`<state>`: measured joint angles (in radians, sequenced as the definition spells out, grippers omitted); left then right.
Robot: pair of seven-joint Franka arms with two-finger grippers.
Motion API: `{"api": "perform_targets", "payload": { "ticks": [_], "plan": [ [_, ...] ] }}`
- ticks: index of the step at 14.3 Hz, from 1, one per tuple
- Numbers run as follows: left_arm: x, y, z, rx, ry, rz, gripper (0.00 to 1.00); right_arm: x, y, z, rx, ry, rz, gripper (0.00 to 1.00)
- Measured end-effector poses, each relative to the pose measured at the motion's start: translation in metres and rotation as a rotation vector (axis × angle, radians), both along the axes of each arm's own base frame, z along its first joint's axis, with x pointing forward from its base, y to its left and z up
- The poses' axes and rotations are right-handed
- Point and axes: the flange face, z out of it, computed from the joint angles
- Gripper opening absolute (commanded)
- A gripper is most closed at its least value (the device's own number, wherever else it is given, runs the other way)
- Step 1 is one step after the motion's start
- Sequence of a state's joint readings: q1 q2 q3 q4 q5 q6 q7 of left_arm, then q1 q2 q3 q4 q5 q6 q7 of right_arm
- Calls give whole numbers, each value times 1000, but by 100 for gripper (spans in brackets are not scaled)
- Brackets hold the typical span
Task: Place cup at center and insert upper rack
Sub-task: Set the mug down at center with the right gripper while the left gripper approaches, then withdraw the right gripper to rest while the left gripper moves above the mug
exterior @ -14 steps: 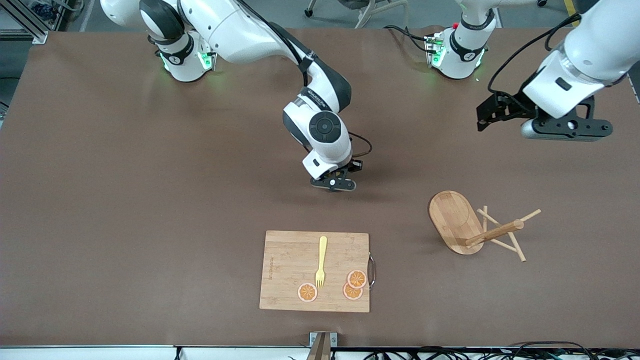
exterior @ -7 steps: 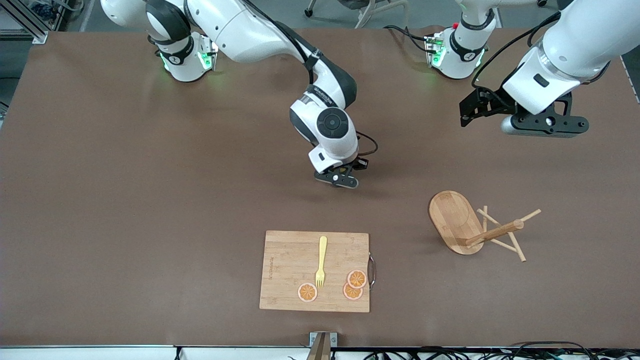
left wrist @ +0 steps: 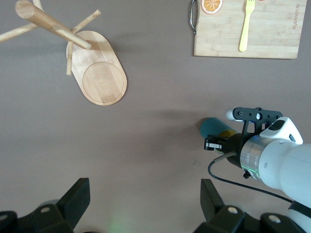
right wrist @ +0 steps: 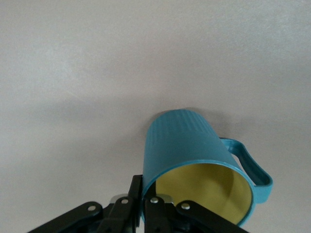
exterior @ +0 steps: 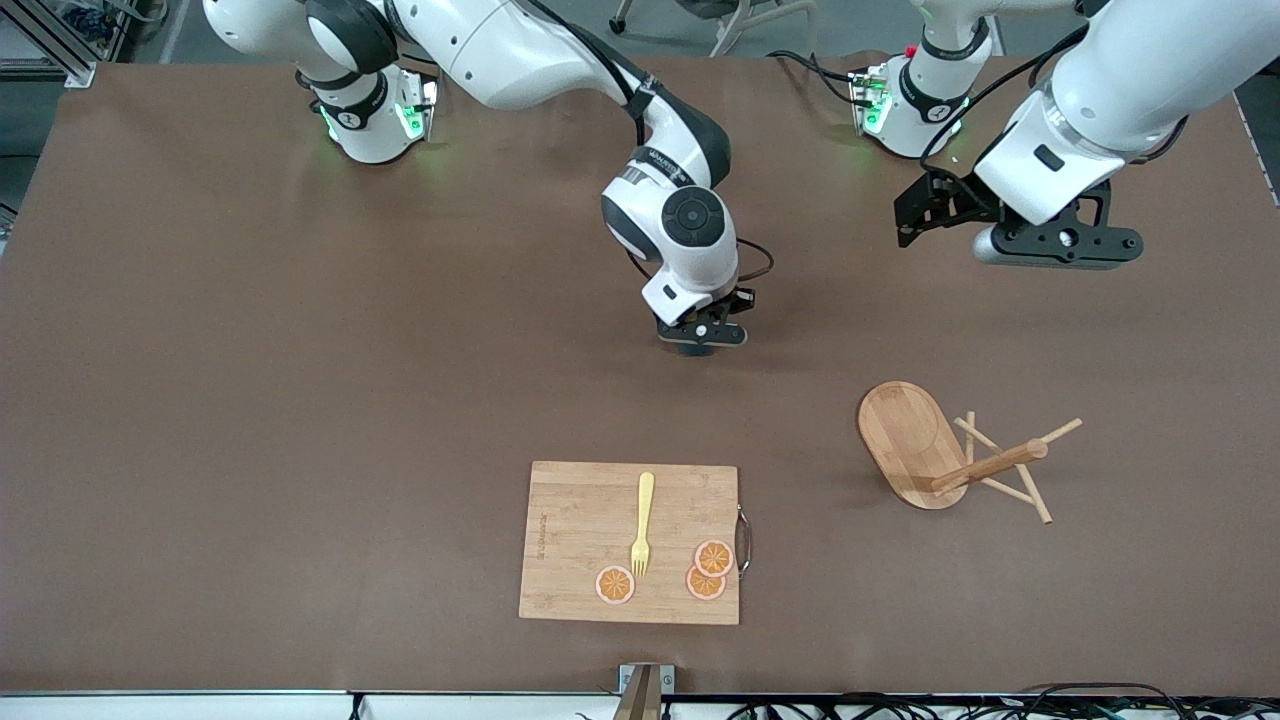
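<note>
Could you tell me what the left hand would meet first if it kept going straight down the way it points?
Probably bare table: the open left hand points down at empty brown surface, with the rack and the cup off to either side.

My black matt fingers (right wrist: 121, 206) are gripping the cup (right wrist: 194, 155), ribbed glossy teal outside, smooth yellow inside. The rack (exterior: 945, 450) and board (exterior: 580, 540) are showing pale bamboo grain. The table (exterior: 300, 400) is looking matt brown.
</note>
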<state>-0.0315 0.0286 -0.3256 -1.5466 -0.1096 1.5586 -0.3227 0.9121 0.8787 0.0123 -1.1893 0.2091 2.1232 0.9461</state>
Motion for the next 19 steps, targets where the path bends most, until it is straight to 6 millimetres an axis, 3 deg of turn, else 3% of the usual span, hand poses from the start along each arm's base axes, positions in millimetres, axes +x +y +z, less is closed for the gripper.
{"api": "perform_targets", "payload": {
  "ticks": [1,5,8,10,12,13,15,17,19],
  "plan": [
    [0,-1,0,0,1,-1,100,0,0,-1,0,0,5,100],
    [-1,-2,0,-5,3,0,100,3,-1,-1,-1,-4,5,100],
    [-1,-3,0,-16,5,4,100,10,-5,13,-8,-5,1,100],
    [-1,-5,1,-20,2,19,100,16,-11,34,-21,5,-6,100],
    [-3,-12,1,-23,-1,24,100,37,-33,77,-43,28,-35,100],
    [-5,-19,2,-27,-4,33,100,54,-54,108,-44,31,-63,100],
    [-11,-38,3,-37,-14,53,100,100,-120,176,-28,14,-154,100],
    [-19,-60,-1,-45,-26,58,100,148,-215,227,-58,-2,-252,100],
    [-28,-85,-12,-53,-32,72,100,183,-307,255,-112,-32,-268,100]
  ]
}}
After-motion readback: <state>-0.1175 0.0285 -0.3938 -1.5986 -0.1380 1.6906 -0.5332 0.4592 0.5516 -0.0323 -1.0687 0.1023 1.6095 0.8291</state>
